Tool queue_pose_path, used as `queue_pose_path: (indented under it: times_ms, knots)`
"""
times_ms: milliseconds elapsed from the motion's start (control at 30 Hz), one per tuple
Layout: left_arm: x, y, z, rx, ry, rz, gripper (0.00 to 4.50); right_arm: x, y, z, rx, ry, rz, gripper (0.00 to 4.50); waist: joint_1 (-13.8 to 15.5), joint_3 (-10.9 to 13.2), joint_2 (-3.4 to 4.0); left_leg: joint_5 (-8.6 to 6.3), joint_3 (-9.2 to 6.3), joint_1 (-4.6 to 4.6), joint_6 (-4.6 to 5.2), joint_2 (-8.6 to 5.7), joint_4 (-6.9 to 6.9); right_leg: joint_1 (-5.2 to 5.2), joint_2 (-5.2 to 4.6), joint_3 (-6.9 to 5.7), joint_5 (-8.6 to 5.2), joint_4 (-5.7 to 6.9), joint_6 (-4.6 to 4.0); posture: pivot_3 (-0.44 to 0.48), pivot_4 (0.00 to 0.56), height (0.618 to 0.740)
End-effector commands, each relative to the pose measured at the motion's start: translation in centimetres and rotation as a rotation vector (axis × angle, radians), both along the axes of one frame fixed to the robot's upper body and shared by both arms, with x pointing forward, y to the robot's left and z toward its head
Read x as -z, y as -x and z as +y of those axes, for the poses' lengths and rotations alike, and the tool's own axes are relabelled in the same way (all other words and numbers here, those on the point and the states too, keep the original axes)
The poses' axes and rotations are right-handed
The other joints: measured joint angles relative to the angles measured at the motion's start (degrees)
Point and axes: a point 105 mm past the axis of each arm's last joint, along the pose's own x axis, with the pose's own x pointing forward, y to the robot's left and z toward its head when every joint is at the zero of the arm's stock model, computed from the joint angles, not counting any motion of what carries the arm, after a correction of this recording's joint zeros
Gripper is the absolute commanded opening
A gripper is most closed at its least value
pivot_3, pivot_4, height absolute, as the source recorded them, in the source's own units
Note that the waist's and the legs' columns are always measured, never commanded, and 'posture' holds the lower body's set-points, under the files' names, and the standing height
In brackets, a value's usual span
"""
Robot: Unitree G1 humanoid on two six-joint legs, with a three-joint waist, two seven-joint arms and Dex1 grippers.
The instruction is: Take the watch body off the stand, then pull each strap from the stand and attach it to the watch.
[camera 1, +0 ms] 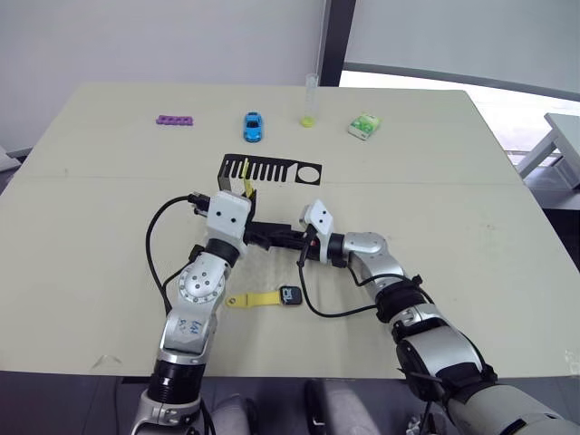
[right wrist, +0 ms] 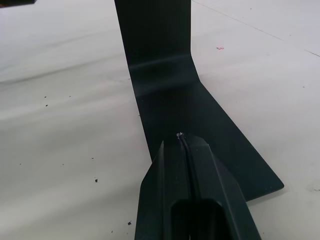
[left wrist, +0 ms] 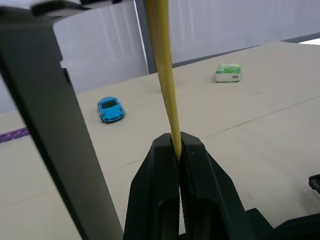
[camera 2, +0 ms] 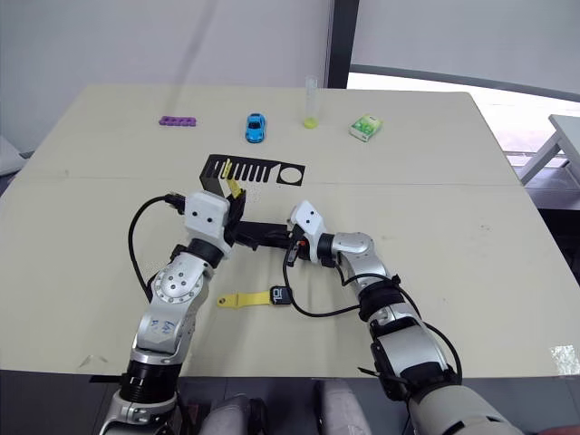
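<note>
On the pale beige counter (camera 1: 471, 208) stands the thin black sheet-metal C-shaped stand (camera 1: 270, 169), its slotted top plate with a round hole lying toward the far middle and its flat base running nearer, between the two arms. A narrow flexible yellow strap (left wrist: 166, 75) hangs down from one of the left slots of that top plate, and the left tool (left wrist: 175, 150) has its two black fingers pressed together on the lower end of this strap, just beside the stand's upright wall. The right tool (right wrist: 182, 142) reaches in from the right with its fingers closed flat against each other on the edge of the stand's base plate, pinning it to the counter. Near the robot, apart from the stand, the small rounded-square black watch body (camera 1: 290, 295) lies on the counter with a second yellow strap (camera 1: 252, 300) joined to its left side and stretching leftward. Along the far edge sit, from left to right, a purple bumpy bar (camera 1: 174, 120), a small blue toy car (camera 1: 253, 126), a clear upright tube with a yellow bottom (camera 1: 310, 101) and a green-white packet (camera 1: 364, 126), all well apart from the stand
</note>
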Motion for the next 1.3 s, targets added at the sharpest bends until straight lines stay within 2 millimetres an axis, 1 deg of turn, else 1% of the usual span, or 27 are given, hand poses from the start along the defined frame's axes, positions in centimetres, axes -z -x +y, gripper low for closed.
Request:
queue_pose_path:
  times_ms: [33, 167, 400, 633, 900, 1000, 1100, 1167, 1233, 1300]
  knots:
    - [-2.4, 1.1, -0.1, 0.021, 0.011, -0.11, 0.03, 2.1, 0.8, 0.0, -0.008, 0.033, 0.065, 0.0, 0.0, 0.0, 0.0, 0.0, 0.0, 0.0, 0.0, 0.0, 0.0, 0.0, 0.0, 0.0, 0.0, 0.0, 0.0, 0.0, 0.15, 0.74]
    - [-2.7, 1.7, -0.4, 0.056, 0.01, -0.126, 0.03, 2.2, 0.6, 0.0, 0.005, 0.034, 0.063, 0.0, 0.02, 0.0, 0.0, 0.0, 0.0, 0.0, 0.0, 0.01, 0.0, 0.0, 0.0, 0.0, 0.0, -0.01, 0.0, 0.0, 0.15, 0.74]
    - [-2.6, 2.3, -0.6, 0.08, 0.016, -0.122, 0.03, 2.2, 0.5, -0.1, 0.026, 0.029, 0.057, 0.0, -0.05, 0.0, 0.0, 0.0, 0.0, 0.01, 0.0, 0.0, -0.01, 0.0, 0.0, 0.01, 0.0, 0.0, 0.0, 0.0, 0.15, 0.74]
    - [-2.3, 4.0, -0.9, 0.146, -0.01, -0.127, 0.03, 2.0, 0.4, -0.1, 0.031, 0.016, 0.055, 0.0, -0.05, 0.0, 0.0, 0.0, 0.0, 0.0, 0.0, 0.01, -0.03, 0.0, 0.0, 0.01, 0.0, -0.02, 0.0, 0.0, 0.15, 0.74]
    - [-2.0, 4.7, -0.5, 0.137, 0.001, -0.119, 0.03, 1.7, 0.3, 0.0, 0.028, 0.001, 0.051, 0.0, -0.04, 0.0, 0.0, 0.0, -0.01, 0.01, 0.0, 0.01, -0.04, 0.01, 0.0, 0.01, 0.0, -0.04, 0.0, 0.0, 0.15, 0.74]
    - [-2.3, 5.3, -0.5, 0.191, -0.007, -0.13, 0.03, 0.9, 0.5, -0.2, 0.012, -0.023, 0.034, 0.0, 0.01, 0.0, 0.0, 0.0, -0.01, 0.0, 0.0, 0.01, -0.04, 0.01, 0.0, 0.01, 0.0, -0.04, 0.0, 0.0, 0.15, 0.74]
    - [-2.5, 6.4, 0.1, 0.281, -0.03, -0.133, 0.03, -0.5, 0.7, -1.1, -0.007, -0.058, 0.003, 0.0, 0.02, 0.01, 0.01, 0.0, -0.02, -0.03, 0.0, 0.01, -0.09, -0.01, 0.0, 0.0, 0.0, -0.07, 0.0, 0.0, 0.15, 0.74]
    - [-2.6, 7.0, 1.1, 0.317, -0.051, -0.127, 0.03, -1.5, 0.8, -1.9, -0.008, -0.072, -0.017, 0.0, 0.13, 0.05, 0.07, 0.0, -0.04, -0.04, 0.0, 0.02, -0.11, -0.02, -0.01, -0.02, 0.0, -0.09, 0.0, 0.0, 0.15, 0.74]
    - [-2.4, 7.4, 2.7, 0.338, -0.059, -0.1, 0.03, -2.7, 1.1, -3.4, 0.009, -0.088, -0.063, 0.0, 0.2, 0.05, 0.08, 0.0, -0.06, -0.09, 0.0, 0.01, -0.1, -0.03, -0.04, -0.04, 0.0, -0.13, 0.0, 0.0, 0.15, 0.74]
    - [-2.0, 8.2, 4.2, 0.408, -0.093, -0.034, 0.03, -4.2, 1.9, -5.3, 0.019, -0.136, -0.097, 0.0, 0.37, 0.08, 0.11, -0.01, -0.08, -0.12, 0.03, -0.02, -0.1, -0.04, -0.09, -0.06, 0.0, -0.16, 0.0, 0.0, 0.15, 0.74]
